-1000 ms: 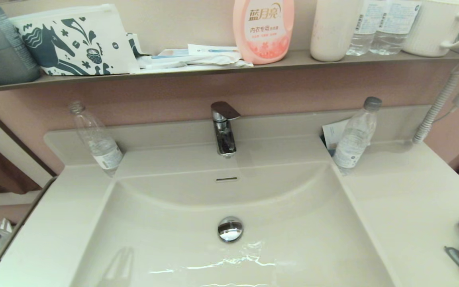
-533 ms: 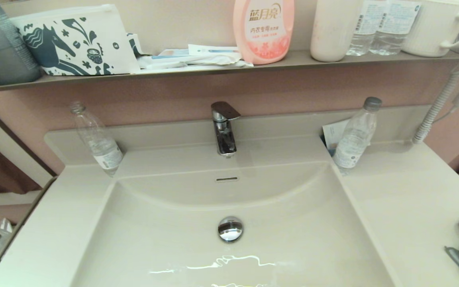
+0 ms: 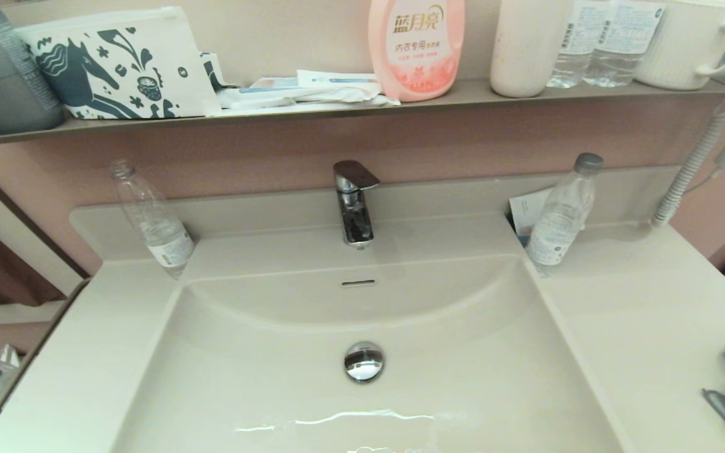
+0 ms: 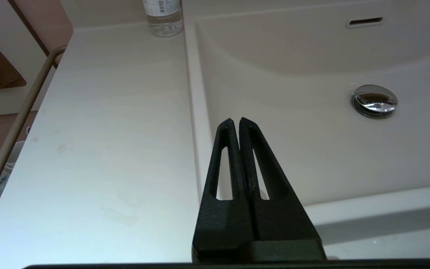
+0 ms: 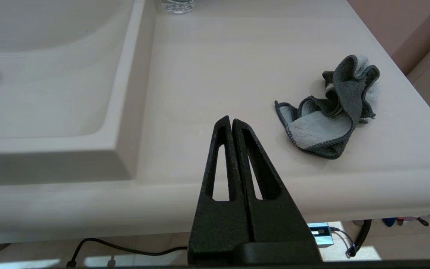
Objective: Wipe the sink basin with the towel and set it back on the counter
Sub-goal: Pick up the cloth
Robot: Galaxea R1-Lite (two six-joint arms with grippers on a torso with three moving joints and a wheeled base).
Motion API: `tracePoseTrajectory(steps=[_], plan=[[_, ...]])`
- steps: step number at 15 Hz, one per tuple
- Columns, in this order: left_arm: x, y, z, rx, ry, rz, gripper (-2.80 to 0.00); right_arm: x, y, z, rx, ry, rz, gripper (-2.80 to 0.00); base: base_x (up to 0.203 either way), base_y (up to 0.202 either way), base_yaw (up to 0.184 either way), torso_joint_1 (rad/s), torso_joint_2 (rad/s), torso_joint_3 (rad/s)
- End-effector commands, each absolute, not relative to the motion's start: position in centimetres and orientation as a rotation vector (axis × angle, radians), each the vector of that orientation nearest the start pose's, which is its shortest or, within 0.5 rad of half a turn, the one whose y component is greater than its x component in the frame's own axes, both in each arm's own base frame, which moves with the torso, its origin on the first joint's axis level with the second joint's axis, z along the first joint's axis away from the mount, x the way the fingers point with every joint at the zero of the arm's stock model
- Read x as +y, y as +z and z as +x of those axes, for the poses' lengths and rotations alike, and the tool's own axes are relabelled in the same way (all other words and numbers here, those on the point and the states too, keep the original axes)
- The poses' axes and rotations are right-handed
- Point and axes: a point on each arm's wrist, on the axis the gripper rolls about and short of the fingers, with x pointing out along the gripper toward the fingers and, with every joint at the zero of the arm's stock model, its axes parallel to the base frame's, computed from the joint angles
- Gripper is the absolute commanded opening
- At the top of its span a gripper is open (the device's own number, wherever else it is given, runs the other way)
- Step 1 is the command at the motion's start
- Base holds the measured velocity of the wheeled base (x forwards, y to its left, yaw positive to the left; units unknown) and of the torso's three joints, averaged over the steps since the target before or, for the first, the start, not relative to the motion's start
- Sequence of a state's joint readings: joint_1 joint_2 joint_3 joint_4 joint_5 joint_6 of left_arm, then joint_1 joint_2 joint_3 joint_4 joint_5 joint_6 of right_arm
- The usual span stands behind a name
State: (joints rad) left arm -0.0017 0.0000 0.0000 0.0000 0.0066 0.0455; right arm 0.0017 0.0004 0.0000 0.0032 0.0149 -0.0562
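A: Labels first. What reads?

B: Pink detergent bottle on the shelf carries Chinese characters, 蓝月亮 on top, a smaller line below. White pouch beside it has a dark horse print, no text legible. Two clear bottles at the shelf's right have labels too small to read.

A: Containers?

B: White tumbler and white mug on the shelf, contents hidden. On the counter, a capless clear bottle left of the tap, looks nearly empty; a grey-capped bottle to the tap's right, contents unclear.

A: Pincers?

B: Left gripper closed, fingers pressed together, holding nothing; it hangs over the near left rim of the sink basin, the drain plug ahead and toward the basin's middle. Right gripper also closed and empty, over the counter's front edge, right of the basin.

A: The towel?

B: Towel lies crumpled on the counter just beyond the right gripper, on its outer side, apart from the fingers.
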Motion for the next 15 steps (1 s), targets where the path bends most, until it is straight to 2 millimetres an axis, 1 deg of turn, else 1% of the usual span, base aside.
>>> tracePoseTrajectory(steps=[1, 15], plan=[[0.02, 7.58, -2.27, -0.001, 0.006, 0.043, -2.8, 0.03, 7.52, -2.28, 0.003, 0.017, -0.057, -2.8, 0.0, 0.0, 0.0, 0.0, 0.0, 0.0], [0.03, 7.6, -2.27, -0.003, 0.011, 0.028, -2.8, 0.03, 7.53, -2.28, 0.001, 0.018, -0.063, -2.8, 0.0, 0.0, 0.0, 0.0, 0.0, 0.0]])
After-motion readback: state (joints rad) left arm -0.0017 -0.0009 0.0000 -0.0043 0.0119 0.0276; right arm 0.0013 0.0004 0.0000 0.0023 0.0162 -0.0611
